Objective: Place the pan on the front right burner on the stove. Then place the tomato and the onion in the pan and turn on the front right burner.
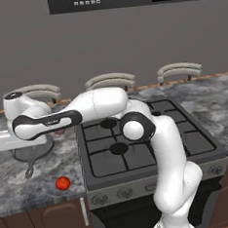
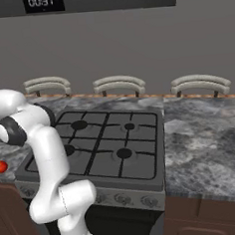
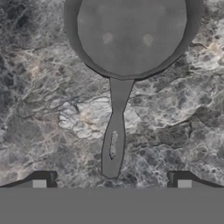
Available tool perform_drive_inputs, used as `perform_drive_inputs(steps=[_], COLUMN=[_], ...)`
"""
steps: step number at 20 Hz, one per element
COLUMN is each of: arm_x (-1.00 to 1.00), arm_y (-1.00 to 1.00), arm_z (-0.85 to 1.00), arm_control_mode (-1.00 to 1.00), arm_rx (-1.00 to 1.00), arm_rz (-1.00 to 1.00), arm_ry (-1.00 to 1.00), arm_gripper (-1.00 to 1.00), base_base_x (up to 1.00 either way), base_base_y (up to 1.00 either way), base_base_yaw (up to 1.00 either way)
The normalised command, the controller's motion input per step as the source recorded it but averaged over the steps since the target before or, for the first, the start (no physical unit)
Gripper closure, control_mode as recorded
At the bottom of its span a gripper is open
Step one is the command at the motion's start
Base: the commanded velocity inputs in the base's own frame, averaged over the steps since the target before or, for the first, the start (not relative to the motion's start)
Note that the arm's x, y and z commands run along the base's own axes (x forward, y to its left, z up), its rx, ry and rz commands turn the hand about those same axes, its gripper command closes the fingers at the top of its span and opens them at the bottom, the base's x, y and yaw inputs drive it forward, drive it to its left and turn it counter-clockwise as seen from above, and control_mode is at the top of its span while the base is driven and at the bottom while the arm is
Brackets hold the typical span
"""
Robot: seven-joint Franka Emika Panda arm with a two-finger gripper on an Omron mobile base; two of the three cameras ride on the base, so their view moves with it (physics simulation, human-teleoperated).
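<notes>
The pan (image 3: 131, 35) is a dark grey skillet lying on the marble counter left of the stove (image 1: 192, 146). Its handle (image 3: 113, 140) points toward my hand. My gripper (image 3: 112, 181) hangs above the end of the handle, open, with both fingertips (image 3: 43, 180) wide apart and nothing between them. From the left base view the white hand (image 1: 13, 139) covers part of the pan (image 1: 38, 151). The tomato (image 1: 63, 183) rests near the counter's front edge and also appears as a red tomato (image 2: 0, 166) at the left border. A small reddish ball, likely the onion (image 1: 60, 132), peeks from under my forearm. The front right burner (image 2: 124, 153) is bare.
A row of knobs (image 2: 141, 201) runs along the stove's front panel. Three chair backs (image 2: 119, 84) stand behind the counter. Marble counter (image 2: 206, 142) extends to the right of the stove. My own arm crosses over the stove's left side.
</notes>
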Motion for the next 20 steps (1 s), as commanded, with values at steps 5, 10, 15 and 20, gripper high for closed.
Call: perform_drive_inputs(steps=[5,10,15,20], arm_x=[0.00,0.00,0.00,0.00], arm_y=[-0.16,-0.08,-0.02,0.00], arm_z=[-0.25,-0.27,-0.34,-0.29], arm_control_mode=[-1.00,-1.00,-1.00,-1.00], arm_rx=[0.05,0.10,0.05,0.00], arm_rz=[0.00,0.00,0.00,0.00], arm_ry=[0.04,0.00,0.00,0.05], arm_gripper=[-1.00,-1.00,-1.00,-1.00], base_base_x=[0.00,0.00,0.00,0.00], base_base_y=[0.00,0.00,0.00,0.00], base_base_yaw=[0.00,0.00,0.00,0.00])
